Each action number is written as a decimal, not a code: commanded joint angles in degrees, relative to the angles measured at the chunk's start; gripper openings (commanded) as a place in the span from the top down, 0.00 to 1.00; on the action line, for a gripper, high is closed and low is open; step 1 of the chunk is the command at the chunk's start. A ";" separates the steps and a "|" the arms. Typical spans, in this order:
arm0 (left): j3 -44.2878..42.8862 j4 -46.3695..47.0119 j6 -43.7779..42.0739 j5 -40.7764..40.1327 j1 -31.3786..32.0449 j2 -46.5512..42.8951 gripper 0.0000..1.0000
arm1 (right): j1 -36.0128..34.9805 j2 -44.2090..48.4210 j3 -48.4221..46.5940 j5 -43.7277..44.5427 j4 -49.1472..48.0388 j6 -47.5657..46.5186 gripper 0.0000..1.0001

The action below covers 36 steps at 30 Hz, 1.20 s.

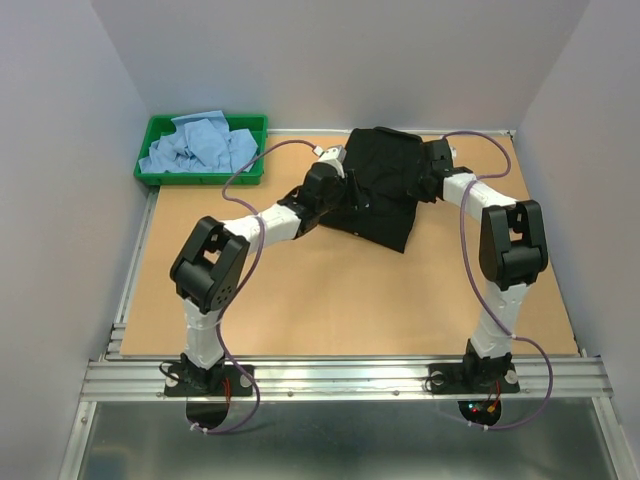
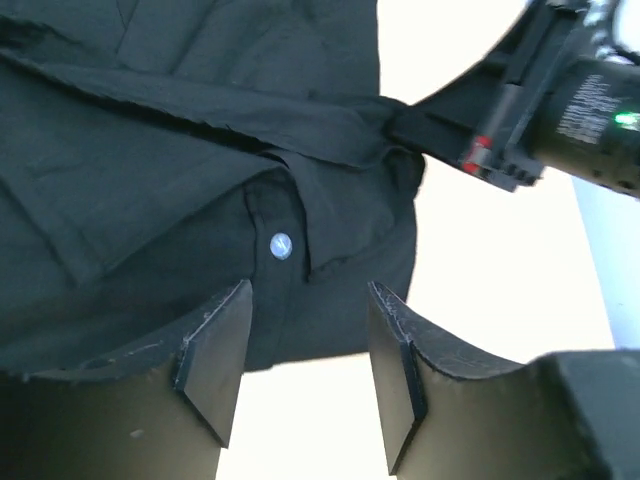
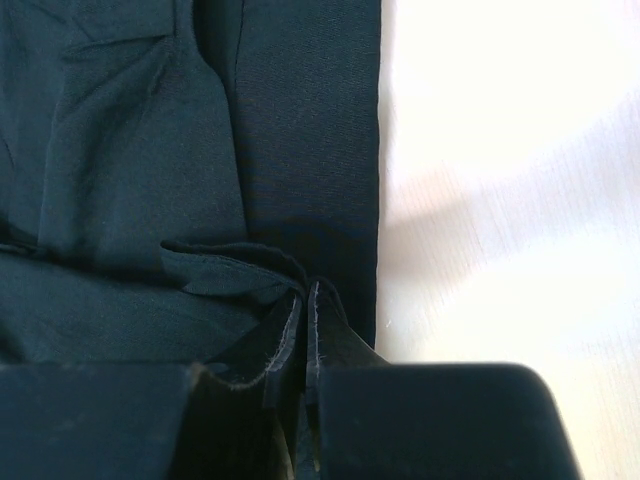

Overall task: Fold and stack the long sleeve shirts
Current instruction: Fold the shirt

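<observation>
Black shirt lies far-centre on table. Right gripper is pinched closed on a fold of it. Left gripper is half open over the hem, holding nothing. Risk: a one-sided pull bunches the cloth, or the thin pinch slips.

It was a robot lab test cell: plain pale walls boxed in a brown desk, and the cabled left arm and right arm stood bolted to an aluminium rail at its near edge.
</observation>
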<state>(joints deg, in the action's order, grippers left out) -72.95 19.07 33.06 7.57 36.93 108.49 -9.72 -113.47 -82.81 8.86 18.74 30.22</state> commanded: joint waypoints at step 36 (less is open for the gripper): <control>-4.40 -7.64 -2.03 -0.54 -0.10 11.84 0.32 | -6.10 9.50 9.24 -37.05 -6.35 -12.82 0.58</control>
<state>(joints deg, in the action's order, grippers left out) -79.40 17.04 30.98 7.09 36.88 122.63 -15.42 -102.24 -75.35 -19.40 15.35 16.51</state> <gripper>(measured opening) 0.677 0.425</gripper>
